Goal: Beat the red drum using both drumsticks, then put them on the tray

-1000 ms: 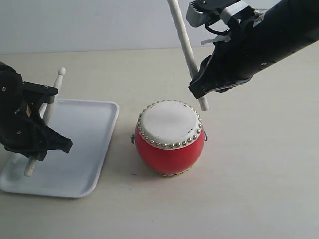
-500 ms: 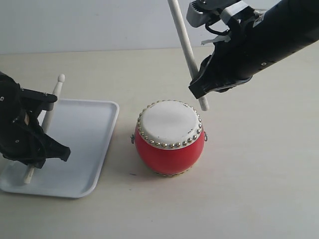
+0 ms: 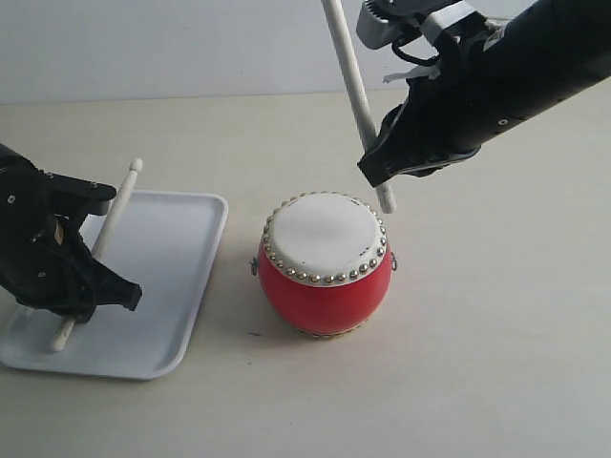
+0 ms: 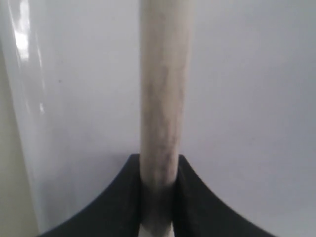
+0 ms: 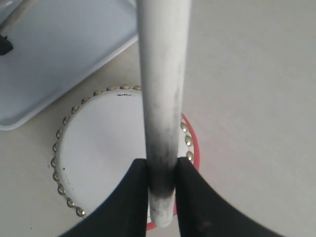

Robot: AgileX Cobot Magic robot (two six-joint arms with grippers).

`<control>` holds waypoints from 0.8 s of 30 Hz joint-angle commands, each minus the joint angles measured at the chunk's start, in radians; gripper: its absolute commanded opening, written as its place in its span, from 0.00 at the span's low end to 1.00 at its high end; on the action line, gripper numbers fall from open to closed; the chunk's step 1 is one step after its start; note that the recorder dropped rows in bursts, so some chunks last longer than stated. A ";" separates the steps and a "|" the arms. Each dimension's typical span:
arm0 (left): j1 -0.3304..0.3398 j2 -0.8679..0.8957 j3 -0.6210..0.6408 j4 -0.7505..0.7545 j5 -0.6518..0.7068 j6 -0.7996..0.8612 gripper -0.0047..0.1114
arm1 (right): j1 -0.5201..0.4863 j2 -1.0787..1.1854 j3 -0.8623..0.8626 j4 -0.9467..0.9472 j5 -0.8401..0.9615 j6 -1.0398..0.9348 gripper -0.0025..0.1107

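A: Where the left gripper (image 3: pixel 84 279) hangs over the tray (image 3: pixel 181 239), what is between its fingers?

B: One of the drumsticks. The black jaws are clamped on the left drumstick (image 3: pixel 116 205), low on its shaft. The stick leans, with its rounded tip up over the tray's far rim and its blunt end down near the tray floor at the outer end (whether that end touches the plastic, I cannot tell).

A: And up close?

B: In the left wrist view the left gripper (image 4: pixel 158 190) pinches the left drumstick (image 4: pixel 165 89) from both sides, and the white tray (image 4: pixel 247 98) fills the background.

A: What about the other arm?

B: The right gripper (image 3: pixel 380 170) is closed on the right drumstick (image 3: pixel 346 67). That stick stands steeply, and its upper part runs out of the top of the picture. Its lower end hangs just beside the far right rim of the red drum (image 3: pixel 325 272), apart from the skin as far as I can see.

A: Where is the drum?

B: It stands upright on the beige table (image 3: pixel 496 324), just to the right of the tray in the exterior view and not touching it. The right wrist view shows the right gripper (image 5: pixel 162 185) gripping the right drumstick (image 5: pixel 163 74) over the studded rim of the red drum (image 5: pixel 103 148), with a corner of the tray (image 5: pixel 64 49) beyond.
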State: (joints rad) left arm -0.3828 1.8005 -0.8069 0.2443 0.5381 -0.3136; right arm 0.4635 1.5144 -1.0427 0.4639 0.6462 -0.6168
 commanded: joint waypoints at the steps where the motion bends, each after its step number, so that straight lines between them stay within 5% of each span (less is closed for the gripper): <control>1: 0.005 0.014 0.005 0.002 -0.023 -0.008 0.04 | 0.002 -0.001 0.000 0.007 -0.001 -0.009 0.02; 6: 0.005 0.004 0.005 0.002 -0.007 -0.014 0.08 | 0.002 -0.001 0.000 0.007 -0.005 -0.009 0.02; 17: 0.005 -0.030 0.005 0.002 0.004 -0.014 0.50 | 0.002 -0.001 0.000 0.011 -0.005 -0.009 0.02; 24: 0.005 -0.120 0.005 0.002 -0.009 -0.016 0.56 | 0.002 -0.001 0.000 0.053 -0.035 -0.021 0.02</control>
State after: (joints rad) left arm -0.3828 1.7353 -0.8054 0.2459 0.5392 -0.3212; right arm 0.4635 1.5144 -1.0427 0.4899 0.6349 -0.6168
